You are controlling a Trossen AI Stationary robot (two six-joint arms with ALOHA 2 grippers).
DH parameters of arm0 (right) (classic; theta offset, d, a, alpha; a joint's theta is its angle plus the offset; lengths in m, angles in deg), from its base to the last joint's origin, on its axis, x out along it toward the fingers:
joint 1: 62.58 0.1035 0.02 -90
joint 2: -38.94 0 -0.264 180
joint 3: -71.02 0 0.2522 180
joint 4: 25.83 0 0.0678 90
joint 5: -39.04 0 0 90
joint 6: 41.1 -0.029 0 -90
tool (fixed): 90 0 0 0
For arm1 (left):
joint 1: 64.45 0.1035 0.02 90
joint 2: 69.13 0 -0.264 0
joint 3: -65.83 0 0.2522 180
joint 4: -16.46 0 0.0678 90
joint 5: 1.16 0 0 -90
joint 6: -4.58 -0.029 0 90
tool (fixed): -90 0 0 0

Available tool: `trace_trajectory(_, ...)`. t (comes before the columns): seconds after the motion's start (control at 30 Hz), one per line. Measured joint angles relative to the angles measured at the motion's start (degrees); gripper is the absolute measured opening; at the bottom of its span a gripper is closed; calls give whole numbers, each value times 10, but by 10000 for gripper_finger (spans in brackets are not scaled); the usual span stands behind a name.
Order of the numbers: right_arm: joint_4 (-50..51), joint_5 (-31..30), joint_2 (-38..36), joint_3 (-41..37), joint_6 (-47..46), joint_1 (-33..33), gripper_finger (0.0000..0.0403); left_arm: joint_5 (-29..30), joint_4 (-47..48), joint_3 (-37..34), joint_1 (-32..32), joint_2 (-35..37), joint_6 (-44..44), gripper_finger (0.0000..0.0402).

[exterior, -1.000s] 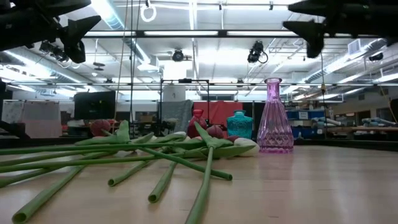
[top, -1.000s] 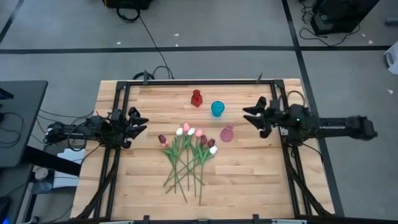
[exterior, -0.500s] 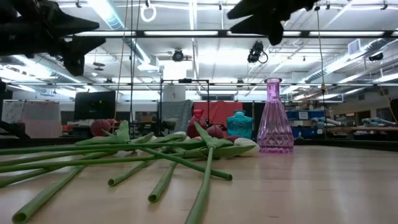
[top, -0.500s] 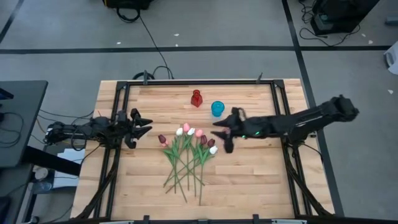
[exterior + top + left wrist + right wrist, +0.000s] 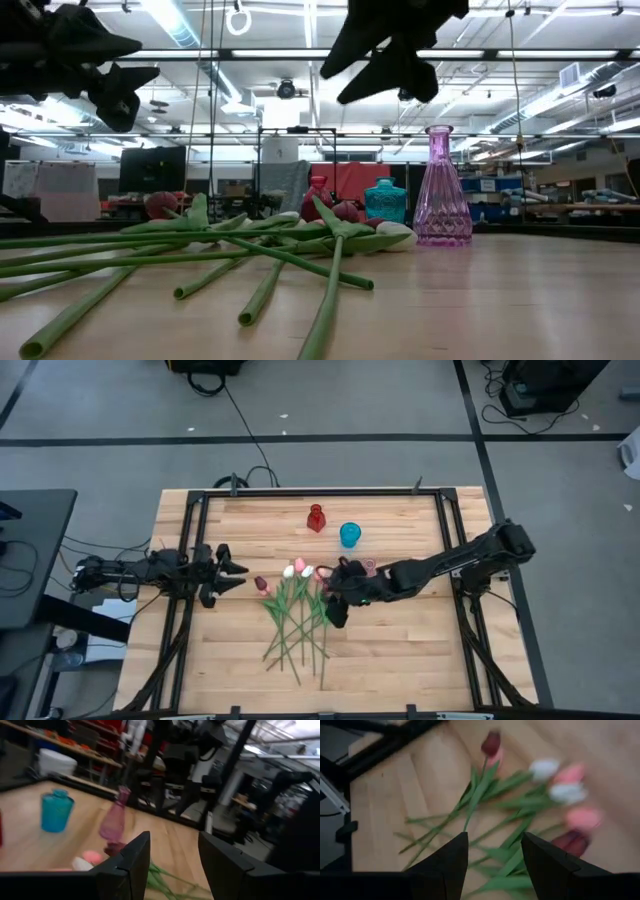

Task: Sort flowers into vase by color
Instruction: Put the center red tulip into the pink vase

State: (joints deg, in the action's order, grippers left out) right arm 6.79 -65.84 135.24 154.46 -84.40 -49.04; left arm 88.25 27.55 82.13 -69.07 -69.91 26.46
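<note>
The flowers [image 5: 300, 612] lie in a loose bunch on the table's middle, stems fanned toward the near edge, with white, pink and maroon heads [image 5: 555, 785] at the far end. My right gripper [image 5: 336, 603] hovers open above the right side of the heads; the stems [image 5: 485, 800] show beyond its fingers [image 5: 495, 855]. In the low view it hangs well above the bunch [image 5: 385, 60]. My left gripper [image 5: 232, 568] is open, in the air left of the bunch, pointing at it [image 5: 175, 855]. Neither gripper touches anything.
A red vase [image 5: 316, 518] and a blue vase [image 5: 349, 535] stand behind the bunch. The pink vase [image 5: 440, 190] stands right of the heads, partly under my right arm [image 5: 368, 566]. Bare wood [image 5: 400, 650] lies right and near. A black frame [image 5: 190, 610] lines the table's sides.
My right arm has swung from the table's right edge leftward across the pink vase to above the flower heads, and its gripper has come lower and tipped downward. My left gripper has edged a little toward the flowers. The flowers and vases have stayed put.
</note>
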Motion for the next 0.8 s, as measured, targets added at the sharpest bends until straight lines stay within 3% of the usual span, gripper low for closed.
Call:
trace_trajectory(0.27, 101, 132, 90, 79, -139, -6, 197, -27, 25, 0, -1, 0, -4, 172)
trace_trajectory(0.5, 197, 99, 158, 153, -225, -6, 197, -27, -4, 0, -1, 0, -22, 172)
trace_trajectory(0.8, 294, 46, 252, 243, -231, -22, 177, -27, 23, 0, -1, 0, -22, 172)
